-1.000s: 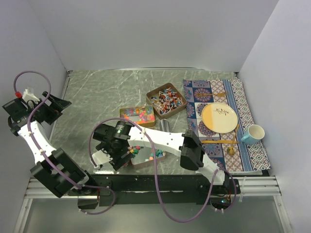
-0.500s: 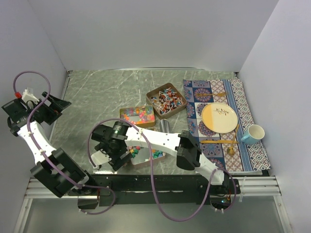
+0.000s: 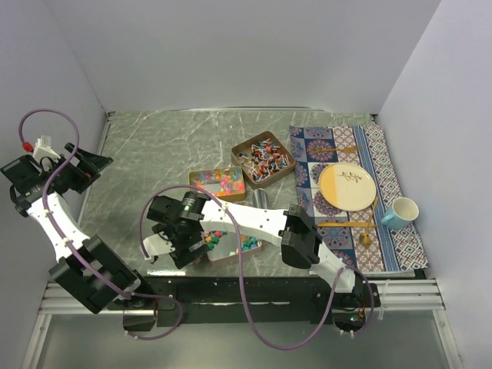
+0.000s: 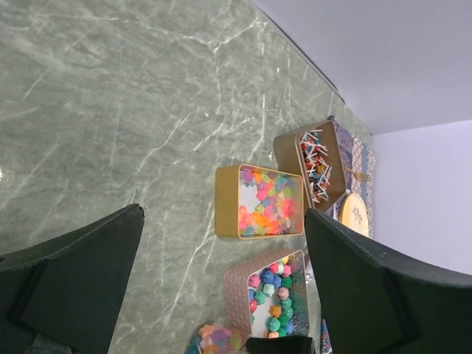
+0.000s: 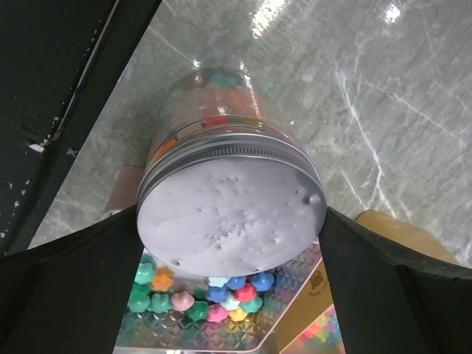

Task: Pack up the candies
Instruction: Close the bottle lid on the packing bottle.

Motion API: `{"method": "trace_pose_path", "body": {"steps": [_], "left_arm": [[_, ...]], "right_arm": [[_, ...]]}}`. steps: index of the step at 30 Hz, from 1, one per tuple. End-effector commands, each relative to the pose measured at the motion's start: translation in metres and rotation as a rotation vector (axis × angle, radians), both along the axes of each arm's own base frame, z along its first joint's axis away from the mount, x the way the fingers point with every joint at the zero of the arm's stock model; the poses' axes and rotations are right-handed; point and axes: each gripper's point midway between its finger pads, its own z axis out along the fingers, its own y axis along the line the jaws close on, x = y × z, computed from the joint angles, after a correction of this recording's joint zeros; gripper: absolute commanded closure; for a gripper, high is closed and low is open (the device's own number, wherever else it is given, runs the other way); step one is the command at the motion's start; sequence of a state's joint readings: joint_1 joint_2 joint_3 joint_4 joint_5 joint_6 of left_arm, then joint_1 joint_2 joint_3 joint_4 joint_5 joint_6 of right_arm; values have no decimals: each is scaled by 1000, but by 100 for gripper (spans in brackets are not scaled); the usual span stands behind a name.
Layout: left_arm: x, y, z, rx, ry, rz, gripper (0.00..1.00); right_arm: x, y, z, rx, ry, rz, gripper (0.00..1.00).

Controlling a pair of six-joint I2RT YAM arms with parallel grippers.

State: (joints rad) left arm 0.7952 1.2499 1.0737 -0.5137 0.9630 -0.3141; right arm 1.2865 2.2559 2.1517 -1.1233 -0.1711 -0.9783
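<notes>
— What is found nearest the arm bases?

— The right gripper point(image 5: 232, 228) is seen over a glass jar point(image 5: 210, 103) that is closed with a metal lid point(image 5: 230, 214). Its fingers are spread wide, one at each side of the lid. Whether the lid is pressed by the pads cannot be told.

— Where are the candies point(image 4: 269, 203) found?

— Some coloured pieces are seen through the jar's glass. In the top view, a near tin point(image 4: 236, 291) is set just at the jar's 3 o'clock, and is part filled with round and star-like pieces. At 12 o'clock from it, a middle tin point(image 4: 227, 199) is filled with bright pastel pieces. At 2 o'clock from that one, a far tin point(image 4: 287, 147) is packed with twist-wrapped sweets.

— And the other arm?

— The left gripper point(image 3: 91, 163) is held well apart, at about 9 o'clock from the middle tin, by the left wall. Its fingers are spread fully and nothing is held between them.
</notes>
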Motion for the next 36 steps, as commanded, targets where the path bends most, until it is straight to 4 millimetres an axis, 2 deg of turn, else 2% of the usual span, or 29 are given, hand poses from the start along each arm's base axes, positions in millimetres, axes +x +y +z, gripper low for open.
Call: {"method": "trace_pose_path", "body": {"steps": [1,9,14,19,25,31,36], "left_arm": [[6,-1,32,38,-108,-34,3],[3,-3,29,58,-116,-49,3],[3,-4,31,73,-130,-65,3],[4,-4,34,70,-151,-72,3],[6,-3,33,61,-154,-68,3],[6,-4,34,67,-157,-75,3],[3,-7,32,53,-155,-85,3]], "right_arm": [[2,0,37,87,-9,-67,0],[11,-11,41,48,-53,-127,0],[8,-5,57,96,-32,-165,0],[4,-4,60,115,-20,-182,0],[-2,3,50,101,-13,-168,0],[-12,-2,28,7,-20,-138,0],[-16,8,23,51,8,-153,0]]}}
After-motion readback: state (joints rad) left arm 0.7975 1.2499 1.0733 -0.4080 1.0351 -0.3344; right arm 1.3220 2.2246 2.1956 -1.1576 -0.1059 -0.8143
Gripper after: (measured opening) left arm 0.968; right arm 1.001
